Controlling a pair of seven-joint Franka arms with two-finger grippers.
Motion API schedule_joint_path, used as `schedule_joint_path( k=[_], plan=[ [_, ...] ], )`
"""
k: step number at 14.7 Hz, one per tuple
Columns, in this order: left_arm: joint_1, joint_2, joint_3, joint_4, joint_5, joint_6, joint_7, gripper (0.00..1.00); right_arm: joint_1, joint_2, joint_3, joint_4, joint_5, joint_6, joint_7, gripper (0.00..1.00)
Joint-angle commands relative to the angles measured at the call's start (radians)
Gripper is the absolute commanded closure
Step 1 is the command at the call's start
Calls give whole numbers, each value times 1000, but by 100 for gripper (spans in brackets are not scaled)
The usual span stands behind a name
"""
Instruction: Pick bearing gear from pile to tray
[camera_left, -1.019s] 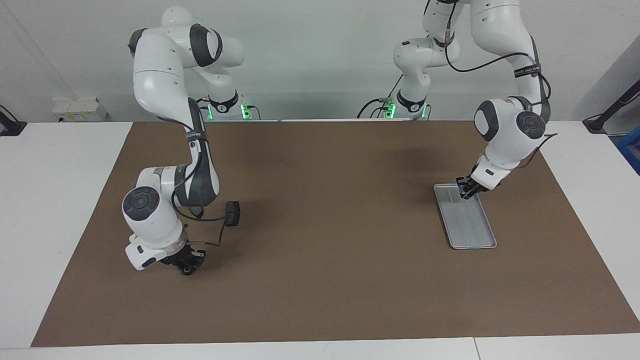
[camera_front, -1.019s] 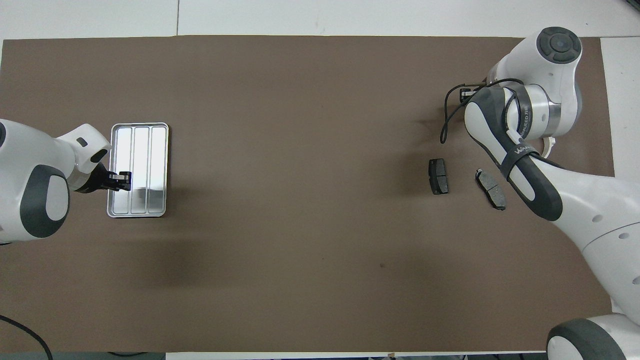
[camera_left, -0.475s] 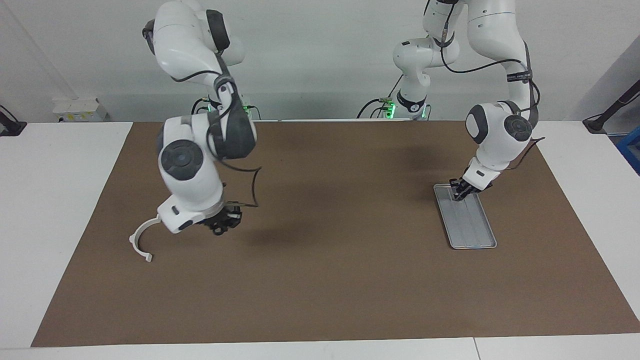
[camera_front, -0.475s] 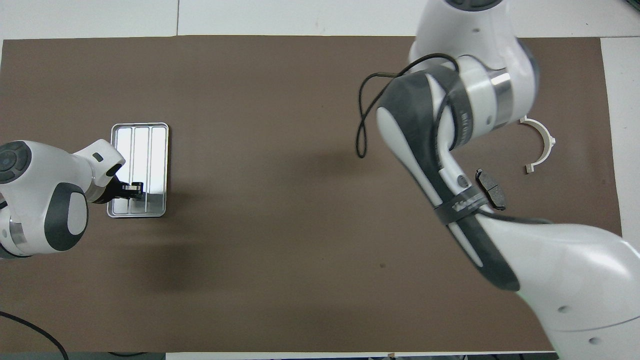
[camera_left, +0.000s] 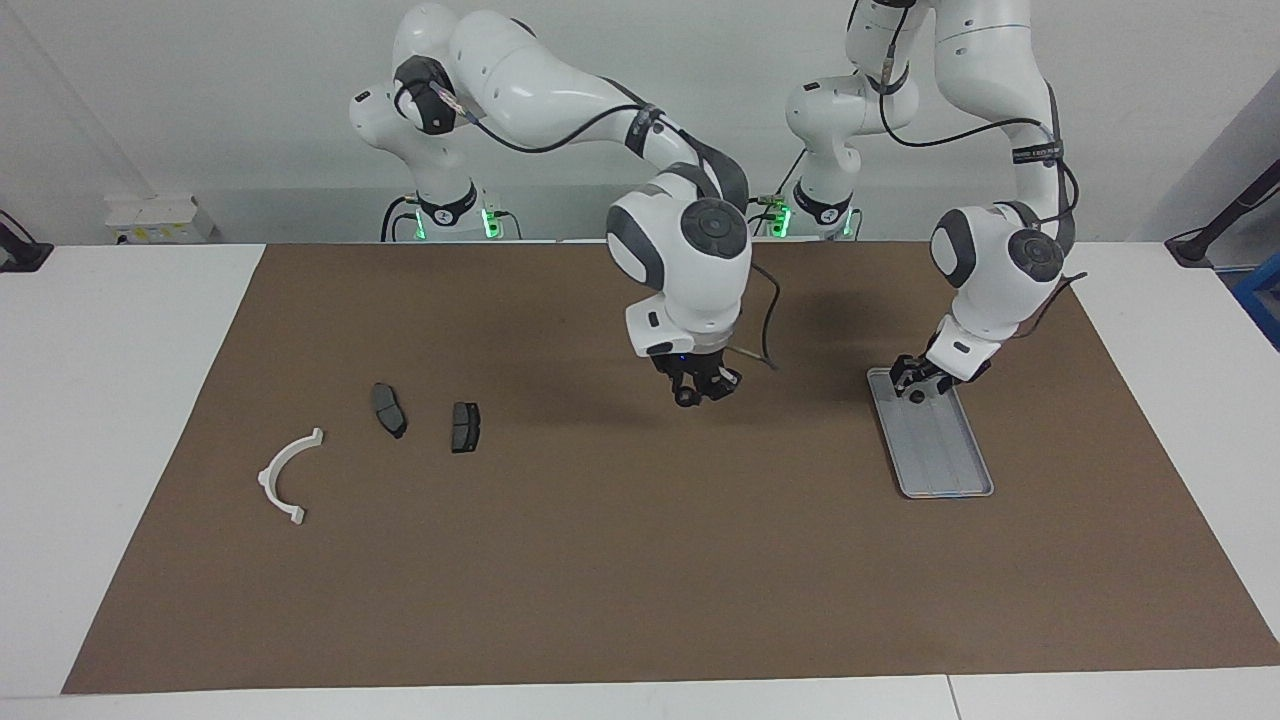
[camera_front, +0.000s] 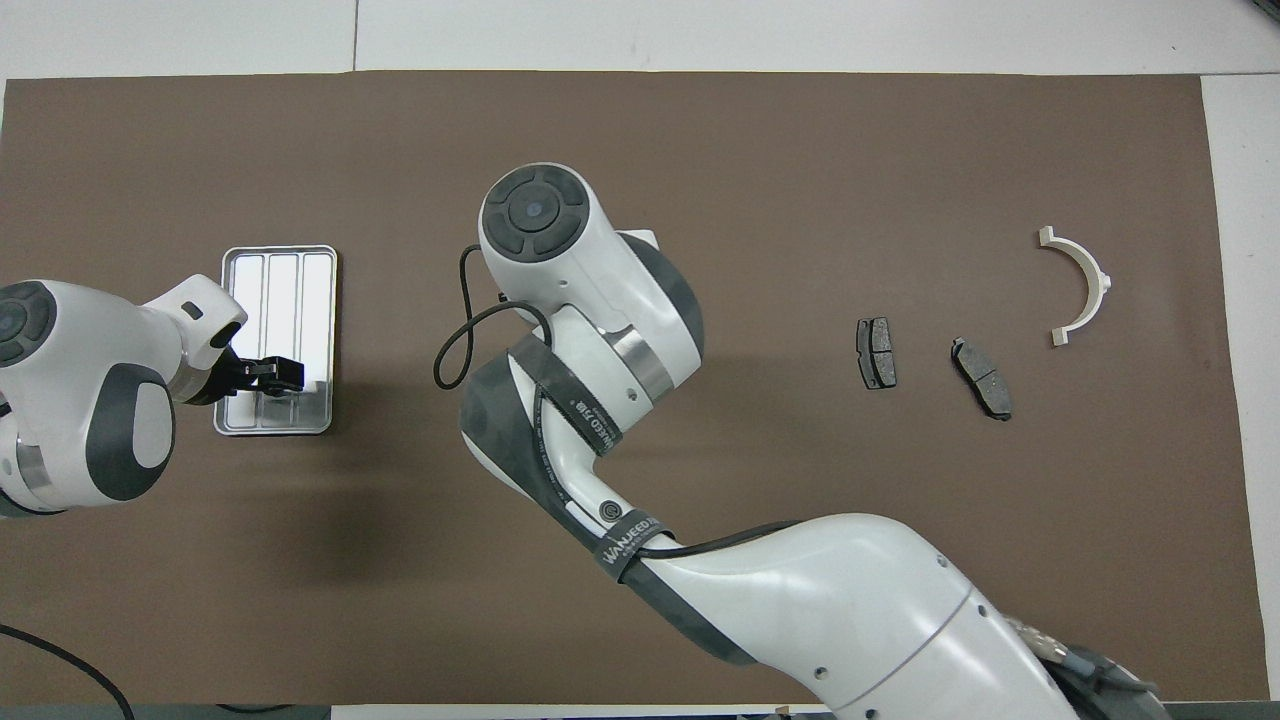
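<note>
The silver tray (camera_left: 945, 455) (camera_front: 283, 280) lies toward the left arm's end of the table. My left gripper (camera_left: 914, 380) (camera_front: 283, 376) hovers low over the tray's end nearest the robots, open, with a small black round piece (camera_left: 915, 396) just below its fingers on the tray. My right gripper (camera_left: 700, 390) hangs over the middle of the mat, shut on a small black bearing gear (camera_left: 686, 398); its own wrist hides it in the overhead view. The pile lies toward the right arm's end: a white arc (camera_left: 285, 480) (camera_front: 1085, 285) and two dark brake pads (camera_left: 388, 410) (camera_left: 465, 427) (camera_front: 876, 352) (camera_front: 981, 377).
A brown mat (camera_left: 640, 580) covers most of the white table. A black cable loop (camera_front: 455, 345) dangles from the right wrist. A small white box (camera_left: 160, 215) sits off the mat, at the table's edge by the wall.
The right arm rose from the pile and swung to the mat's middle, uncovering the arc and both pads. The left gripper opened over the tray.
</note>
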Motion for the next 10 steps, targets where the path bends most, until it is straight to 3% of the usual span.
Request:
schedule_joint_path(
  k=[1,4,9,10],
  plan=[
    [-15,-20,-1,29,-48,-14,-43,9,-1,44,-5,3,3,68,29,100],
    [-29,-8,-4,64,-48,-22,-94,6,16,87,-6,-2,-18,135,34,100],
    [-63,-5,-4,77,-48,-19,-160,2,10,87,-6,-6,-20,178,34,100],
    [-66,-5,-4,78,-48,-16,-174,2,10,85,-8,-12,-20,180,36,52]
  ],
)
